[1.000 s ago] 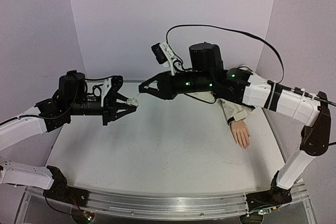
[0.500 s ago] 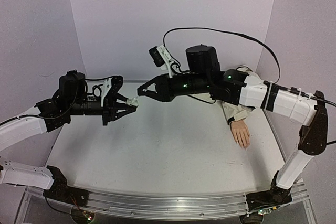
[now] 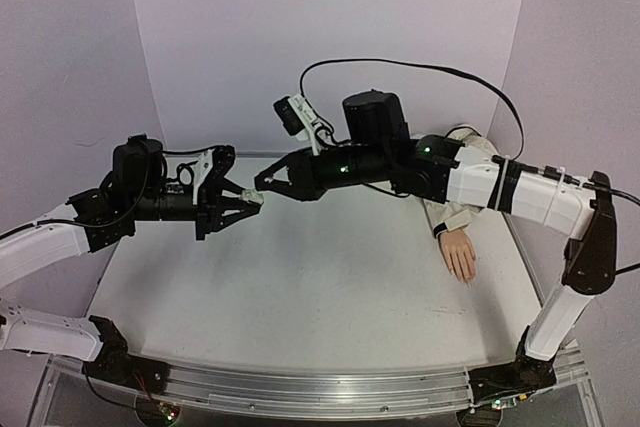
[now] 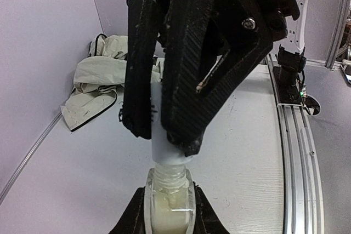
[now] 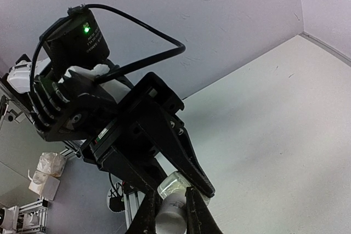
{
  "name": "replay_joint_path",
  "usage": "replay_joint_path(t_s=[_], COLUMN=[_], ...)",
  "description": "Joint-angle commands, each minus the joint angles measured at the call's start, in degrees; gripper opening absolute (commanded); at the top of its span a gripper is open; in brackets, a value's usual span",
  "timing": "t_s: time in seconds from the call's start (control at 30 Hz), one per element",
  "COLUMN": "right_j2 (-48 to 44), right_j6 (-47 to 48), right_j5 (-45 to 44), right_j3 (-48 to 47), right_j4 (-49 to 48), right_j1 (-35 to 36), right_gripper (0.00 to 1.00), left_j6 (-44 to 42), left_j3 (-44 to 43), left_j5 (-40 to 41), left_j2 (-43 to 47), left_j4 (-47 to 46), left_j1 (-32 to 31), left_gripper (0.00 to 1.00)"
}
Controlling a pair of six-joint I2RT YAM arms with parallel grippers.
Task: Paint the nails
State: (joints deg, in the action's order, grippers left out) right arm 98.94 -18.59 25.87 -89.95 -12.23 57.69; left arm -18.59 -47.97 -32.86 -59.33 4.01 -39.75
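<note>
Top external view: your left gripper (image 3: 255, 203) clamps the bottle (image 4: 169, 215) while your right gripper (image 3: 262, 177) pinches its cap (image 4: 162, 149), bringing it back down onto the bottle, and the nails (image 3: 466, 273) wait on the bench (image 3: 300, 292) at three o'clock.

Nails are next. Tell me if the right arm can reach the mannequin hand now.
Probably not yet: the right claw is shut on the cap of the bottle in the left claw. Nothing covers the mannequin hand.
</note>
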Motion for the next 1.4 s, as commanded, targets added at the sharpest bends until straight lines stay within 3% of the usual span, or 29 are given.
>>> replay_joint_path(t_s=[0.0,0.47,0.67,0.8,0.93,1.1,1.23,1.37], right_j2=[0.56,6.25,9.08,11.74,15.17,19.74,19.19,16.62], right_j6=[1.02,7.24,5.44,0.08,-10.81,-25.54,-32.12,-30.14], right_j5=[0.42,5.72,7.45,6.81,-1.7,-16.4,-19.7,-24.05], right_j3=[-3.45,-7.36,-8.67,-10.78,-14.02,-18.07,-15.4,-15.17], right_j4=[-0.54,6.49,7.5,7.76,8.51,12.22,8.5,8.3], right_j1=[0.52,0.58,0.55,0.58,0.95,3.51,4.57,4.52], right_gripper=[0.0,0.0,0.0,0.0,0.0,0.0,0.0,0.06], left_j6=[-0.53,-0.17,2.61,2.63,1.93,-1.94,-0.39,1.51], left_j3=[-0.46,-1.17,-4.67,-6.63,-2.9,-4.07,-4.09,-0.79], left_j5=[-0.44,-2.43,6.47,17.19,27.98,36.8,36.47,36.68], left_j2=[0.71,0.89,-0.19,-2.21,-5.65,-14.56,-16.62,-15.79], left_j4=[-3.29,-3.3,-3.37,-6.49,-22.28,-34.3,-36.58,-36.28], left_j1=[0.11,0.11,-0.17,-2.83,-5.95,-8.24,-8.37,-8.49], left_gripper=[0.0,0.0,0.0,0.0,0.0,0.0,0.0,0.0])
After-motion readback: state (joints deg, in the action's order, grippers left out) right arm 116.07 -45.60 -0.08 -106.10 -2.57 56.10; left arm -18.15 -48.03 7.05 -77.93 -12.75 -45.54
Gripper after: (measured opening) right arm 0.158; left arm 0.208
